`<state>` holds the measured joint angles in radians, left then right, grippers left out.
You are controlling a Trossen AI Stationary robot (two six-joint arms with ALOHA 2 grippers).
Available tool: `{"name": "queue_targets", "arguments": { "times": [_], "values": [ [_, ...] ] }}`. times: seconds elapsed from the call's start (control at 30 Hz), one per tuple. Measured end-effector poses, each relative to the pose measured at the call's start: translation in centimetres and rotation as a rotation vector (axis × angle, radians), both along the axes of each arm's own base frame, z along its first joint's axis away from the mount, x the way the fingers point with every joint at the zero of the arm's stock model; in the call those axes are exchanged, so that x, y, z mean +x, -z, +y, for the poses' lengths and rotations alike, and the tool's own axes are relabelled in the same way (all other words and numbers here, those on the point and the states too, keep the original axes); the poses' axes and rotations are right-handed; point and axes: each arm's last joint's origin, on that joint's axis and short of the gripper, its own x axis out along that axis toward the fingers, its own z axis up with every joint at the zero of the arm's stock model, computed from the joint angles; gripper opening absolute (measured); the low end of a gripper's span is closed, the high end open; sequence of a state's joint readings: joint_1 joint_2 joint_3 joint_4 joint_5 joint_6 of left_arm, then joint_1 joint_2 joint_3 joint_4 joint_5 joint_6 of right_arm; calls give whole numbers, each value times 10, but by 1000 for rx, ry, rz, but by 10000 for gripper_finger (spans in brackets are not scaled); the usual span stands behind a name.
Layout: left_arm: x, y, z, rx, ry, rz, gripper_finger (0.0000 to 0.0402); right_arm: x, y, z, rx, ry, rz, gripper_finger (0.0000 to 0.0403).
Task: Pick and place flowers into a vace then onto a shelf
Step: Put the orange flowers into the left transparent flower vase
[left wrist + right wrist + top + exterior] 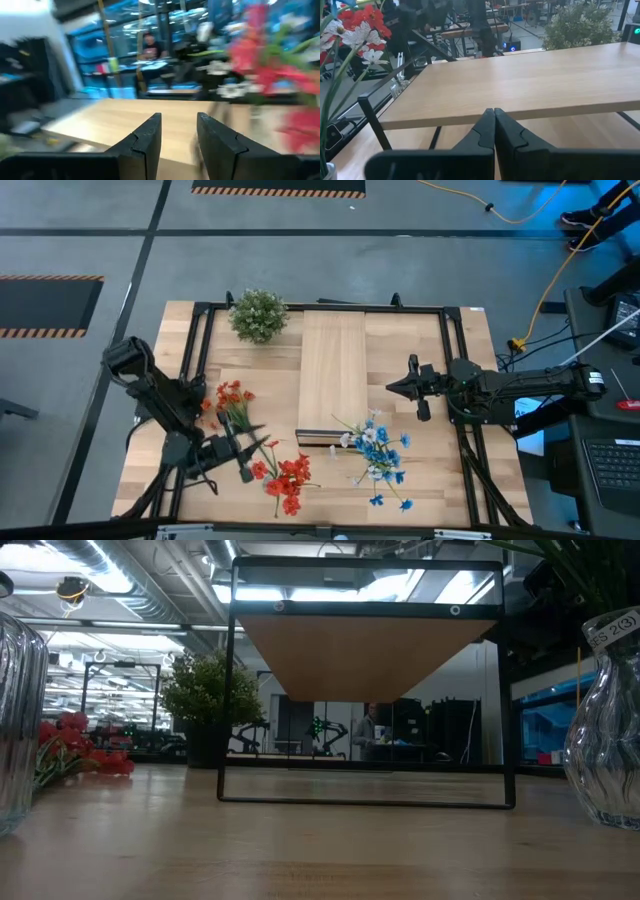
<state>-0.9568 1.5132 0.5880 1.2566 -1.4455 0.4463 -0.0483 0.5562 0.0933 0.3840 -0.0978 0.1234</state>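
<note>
The shelf is a long pale wood board in the middle of the table, with its dark end toward the near edge. One red spray lies left of it and another red spray stands toward the near edge. Blue and white flowers sit right of the dark end. My left gripper is open between the two red sprays, with nothing between its fingers. My right gripper is shut, right of the shelf and pointing at its long side.
A round bushy plant stands at the far edge, left of the shelf. Clear glass vases show at the low view's left edge and right edge. A black metal frame surrounds the work area. Bare tabletop lies right of the shelf.
</note>
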Motion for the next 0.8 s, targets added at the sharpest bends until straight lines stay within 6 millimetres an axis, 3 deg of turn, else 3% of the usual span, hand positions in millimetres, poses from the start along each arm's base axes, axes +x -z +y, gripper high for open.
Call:
{"name": "queue_targets", "arguments": {
  "times": [0.27, 0.47, 0.63, 0.8],
  "values": [
    [5, -40, 44, 57, -203, 62, 118, 0, 0, 0, -10, -1, 1, 0],
    [4, -53, 65, 166, -302, 171, 112, 0, 0, 0, -81, -6, -3, 0],
    [7, -42, 73, 176, -251, 110, 95, 0, 0, 0, -105, -8, -4, 0],
    [10, -15, 69, 173, 69, 2, 72, 0, 0, 0, -106, -8, -4, 0]
  ]
}}
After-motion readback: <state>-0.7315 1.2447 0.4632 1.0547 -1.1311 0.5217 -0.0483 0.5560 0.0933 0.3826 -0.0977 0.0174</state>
